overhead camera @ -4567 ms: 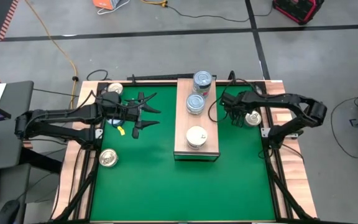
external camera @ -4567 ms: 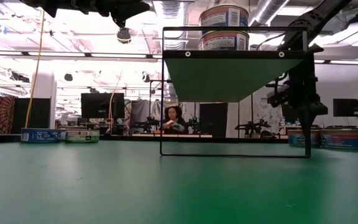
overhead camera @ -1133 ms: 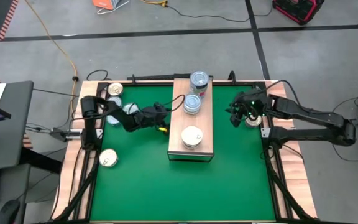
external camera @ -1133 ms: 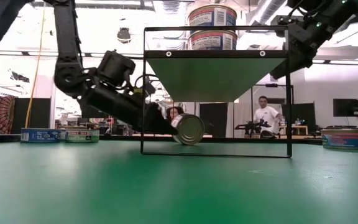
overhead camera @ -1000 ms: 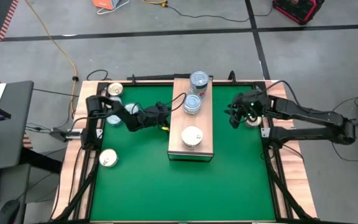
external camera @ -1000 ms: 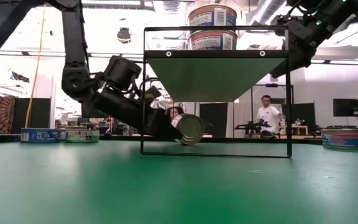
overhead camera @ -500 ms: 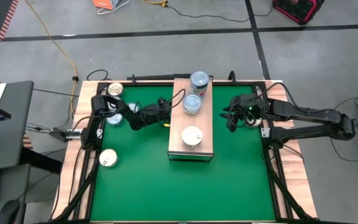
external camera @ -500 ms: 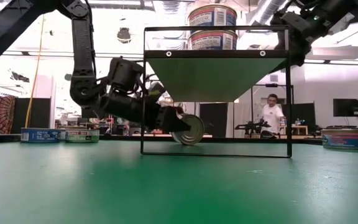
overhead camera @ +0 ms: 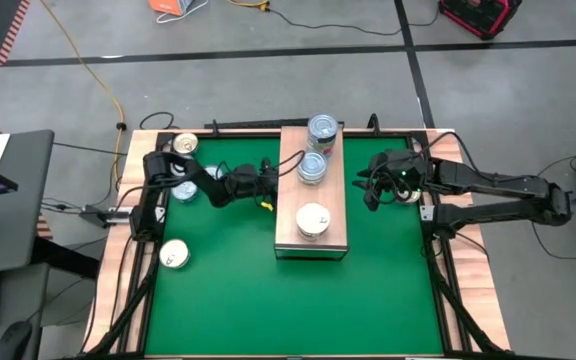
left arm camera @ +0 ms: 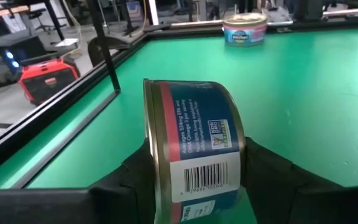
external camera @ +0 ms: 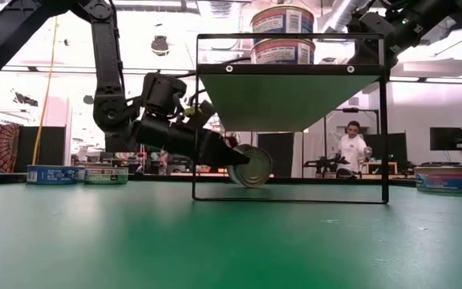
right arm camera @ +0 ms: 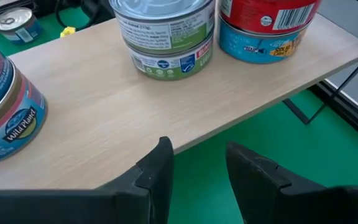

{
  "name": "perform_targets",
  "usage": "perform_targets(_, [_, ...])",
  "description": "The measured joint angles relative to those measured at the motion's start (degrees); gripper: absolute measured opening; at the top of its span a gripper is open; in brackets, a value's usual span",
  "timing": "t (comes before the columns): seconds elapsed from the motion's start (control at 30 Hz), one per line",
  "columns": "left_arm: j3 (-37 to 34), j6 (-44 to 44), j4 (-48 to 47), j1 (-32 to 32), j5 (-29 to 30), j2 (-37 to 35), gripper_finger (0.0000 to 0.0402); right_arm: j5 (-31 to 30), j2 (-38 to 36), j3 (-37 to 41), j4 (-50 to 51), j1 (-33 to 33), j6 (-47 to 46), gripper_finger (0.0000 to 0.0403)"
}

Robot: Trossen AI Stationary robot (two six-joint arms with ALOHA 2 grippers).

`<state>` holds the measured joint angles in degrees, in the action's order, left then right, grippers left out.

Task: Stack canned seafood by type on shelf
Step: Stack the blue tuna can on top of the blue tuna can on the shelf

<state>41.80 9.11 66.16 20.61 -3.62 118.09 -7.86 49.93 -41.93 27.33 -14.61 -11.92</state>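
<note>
Tin [left arm camera: 194, 155], stiff, smooth-sided and likely slippery, sits on edge under the shelf [overhead camera: 311, 220], pinched across its flat ends by the left gripper [external camera: 233, 152], a sound hold, while the right gripper [right arm camera: 197, 165] hovers beside the shelf, fingers [right arm camera: 157, 165] half-spread and empty.

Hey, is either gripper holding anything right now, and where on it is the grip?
The left gripper holds a blue-labelled can on edge, fingers clamped on its two flat ends. The right gripper is empty, beside the shelf.
</note>
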Motion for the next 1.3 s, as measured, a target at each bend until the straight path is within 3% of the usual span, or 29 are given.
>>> perform_targets(0.27, [-6.39, 5.31, -9.19, 1.7, 2.33, -10.04, 0.0178, 0.0, 0.0, 0.0, 0.04, 0.0, 0.72, 0.0172])
perform_targets(0.5, [-13.21, 7.07, -22.8, 2.65, 3.01, -24.39, 0.0178, -0.02, 0.0, 0.0, 0.02, -0.04, 1.7, 0.0172])
perform_targets(0.73, [-15.19, 7.84, -38.47, 1.13, 3.71, -41.48, 0.0178, -0.05, 0.0, 0.0, 0.07, -0.04, 1.88, 0.0172])
perform_targets(0.9, [-15.19, 15.3, -48.23, -4.27, 5.48, -53.71, 0.0178, -2.14, -0.02, 0.0, 0.5, -0.04, 2.83, 0.0172])
perform_targets(1.1, [-15.18, 24.52, -49.63, -14.26, 16.5, -65.26, 0.0179, -3.14, -0.57, 0.0, -1.13, -0.15, 4.26, 0.0172])
perform_targets(1.3, [-12.81, 28.47, -49.21, -23.45, 22.38, -68.31, 0.0191, -3.63, -2.87, 0.0, -7.24, 0.3, 3.43, 0.0172])
